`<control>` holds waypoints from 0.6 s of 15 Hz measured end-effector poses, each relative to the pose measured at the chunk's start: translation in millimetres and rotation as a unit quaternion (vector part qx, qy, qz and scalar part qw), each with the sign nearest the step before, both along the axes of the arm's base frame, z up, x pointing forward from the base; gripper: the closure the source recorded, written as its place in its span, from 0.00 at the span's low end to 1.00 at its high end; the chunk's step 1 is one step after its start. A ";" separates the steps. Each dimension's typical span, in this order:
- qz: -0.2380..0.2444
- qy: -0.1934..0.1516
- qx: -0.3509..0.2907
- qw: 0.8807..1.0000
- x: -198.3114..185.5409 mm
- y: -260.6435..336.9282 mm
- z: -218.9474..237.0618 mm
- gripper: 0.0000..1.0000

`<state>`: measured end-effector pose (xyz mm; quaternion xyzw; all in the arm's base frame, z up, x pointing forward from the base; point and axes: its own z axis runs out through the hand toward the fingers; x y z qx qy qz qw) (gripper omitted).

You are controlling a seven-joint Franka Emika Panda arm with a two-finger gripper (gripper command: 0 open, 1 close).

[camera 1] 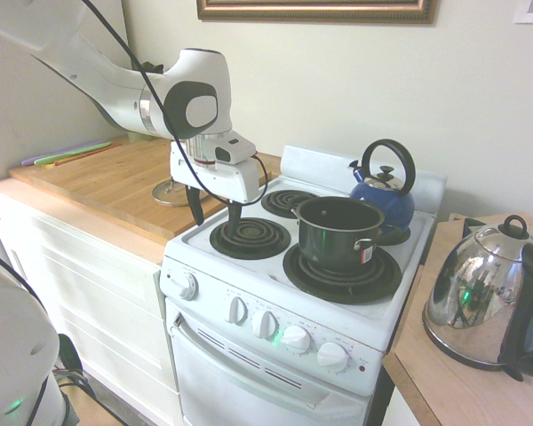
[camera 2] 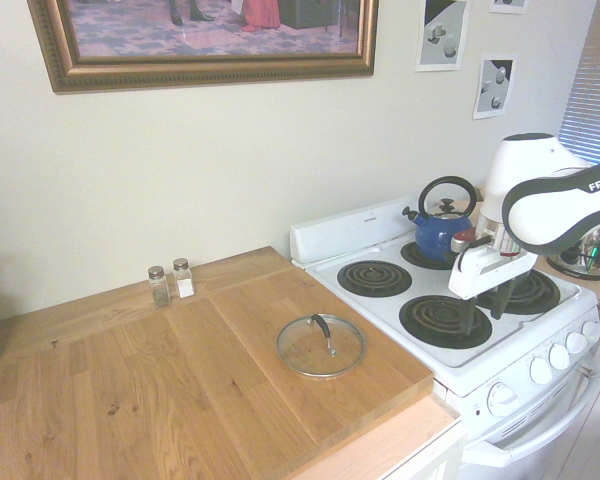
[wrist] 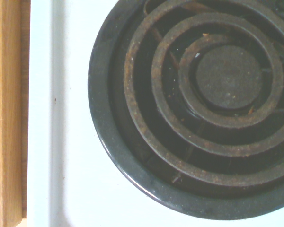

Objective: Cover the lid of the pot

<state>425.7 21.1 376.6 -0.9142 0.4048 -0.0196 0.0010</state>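
The dark pot (camera 1: 339, 232) stands uncovered on the stove's large front right burner, with a small sticker on its side. The glass lid (camera 2: 320, 346), with its silver rim and arched black handle, lies flat on the wooden counter left of the stove. The arm partly hides the lid (camera 1: 169, 192) in the first exterior view. My gripper (camera 1: 215, 213) hangs open and empty just above the front left burner (wrist: 227, 85), between lid and pot. Seen from the other side, the gripper (camera 2: 483, 310) points straight down and the arm hides the pot.
A blue whistling kettle (camera 1: 384, 191) sits on the back right burner behind the pot. A chrome electric kettle (camera 1: 484, 302) stands on the counter right of the stove. Two shakers (camera 2: 170, 282) stand by the wall. Knobs (camera 1: 266, 324) line the stove front.
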 end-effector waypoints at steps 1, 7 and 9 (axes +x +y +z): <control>0.000 0.000 0.000 1.000 0.0 0.0 -0.3 0.00; 0.020 -0.019 -0.001 1.000 23.3 61.7 54.0 0.00; 0.031 -0.027 0.001 0.999 38.3 105.2 76.6 0.00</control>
